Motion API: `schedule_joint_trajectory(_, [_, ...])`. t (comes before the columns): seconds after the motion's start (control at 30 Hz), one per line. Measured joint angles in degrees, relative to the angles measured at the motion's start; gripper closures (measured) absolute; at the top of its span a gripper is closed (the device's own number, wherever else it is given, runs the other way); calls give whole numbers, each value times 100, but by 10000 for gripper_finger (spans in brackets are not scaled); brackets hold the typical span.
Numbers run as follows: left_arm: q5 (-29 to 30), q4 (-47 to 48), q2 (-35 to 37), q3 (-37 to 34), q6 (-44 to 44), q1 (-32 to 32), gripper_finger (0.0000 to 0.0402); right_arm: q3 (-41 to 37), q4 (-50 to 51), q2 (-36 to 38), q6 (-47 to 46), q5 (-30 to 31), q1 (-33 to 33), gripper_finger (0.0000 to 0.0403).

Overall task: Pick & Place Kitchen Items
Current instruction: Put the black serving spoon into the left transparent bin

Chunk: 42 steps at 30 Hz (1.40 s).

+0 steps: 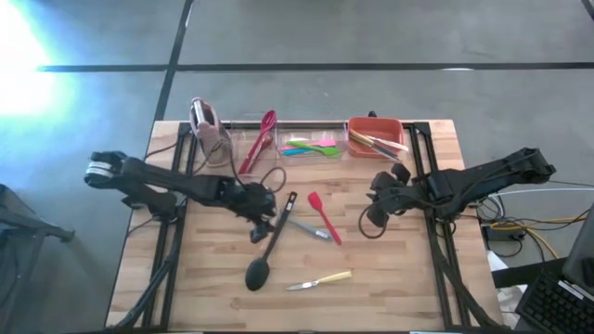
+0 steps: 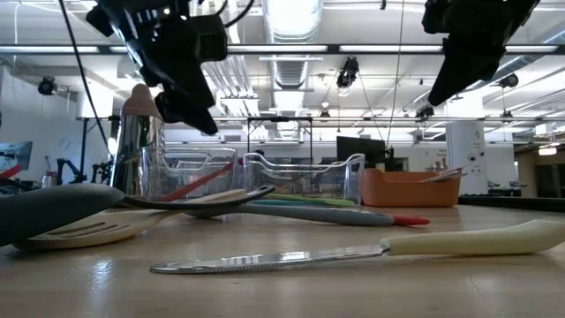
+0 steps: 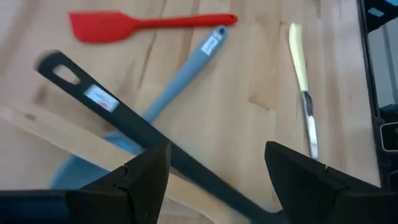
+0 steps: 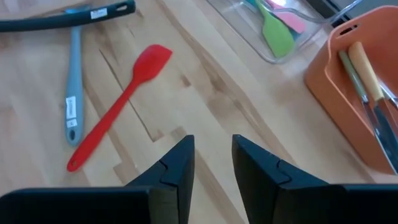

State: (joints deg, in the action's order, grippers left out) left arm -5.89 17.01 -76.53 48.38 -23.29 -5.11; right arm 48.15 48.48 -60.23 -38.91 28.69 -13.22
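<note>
Bins along far desk edge; loose utensils mid-desk.
Clear bin (image 1: 311, 146): green, pink, blue spatulas. Orange bin (image 1: 375, 137): knives. Left gripper (image 1: 263, 223) open over ladle (image 1: 269, 255); right gripper (image 1: 379, 197) part-open, empty.

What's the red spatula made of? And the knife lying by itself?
The red spatula looks like soft matte silicone or rubber: one even color, rounded edges, no shine. The knife has a shiny, mirror-like blade, likely steel, and a smooth pale handle, probably plastic.
</note>
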Motion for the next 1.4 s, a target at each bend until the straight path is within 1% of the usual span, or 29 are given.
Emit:
schedule_joint_trajectory(0.13, [2,36,-463,224,-330,-189,138,-21,0,-33,36,0,0,310])
schedule_joint_trajectory(0.37, [45,412,-1079,606,-378,-361,138,-27,-24,-139,181,0,0,321])
schedule_joint_trajectory(0.57, [-91,1082,-1154,753,-386,-504,138,-38,-64,-149,205,-9,-2,316])
schedule_joint_trajectory(0.63, [-237,1211,-1139,759,-551,-578,138,-38,-79,-149,205,-13,-2,312])
schedule_joint_trajectory(0.77, [-826,1247,-1139,761,-1292,-723,138,-38,-93,-170,205,-17,-2,307])
schedule_joint_trajectory(0.87, [-900,1259,-1188,761,-2031,-788,138,-40,-114,-168,205,-17,-2,305])
schedule_joint_trajectory(1.03, [-1023,1260,-1176,761,-2638,-777,138,-40,-130,-168,205,-17,-2,309])
schedule_joint_trajectory(1.2, [-1051,1256,-1196,763,-2722,-781,138,-38,-130,-168,251,-17,-2,318])
schedule_joint_trajectory(1.4, [-1320,1247,-1433,754,-2627,-808,138,-38,-132,-168,291,-20,-2,323])
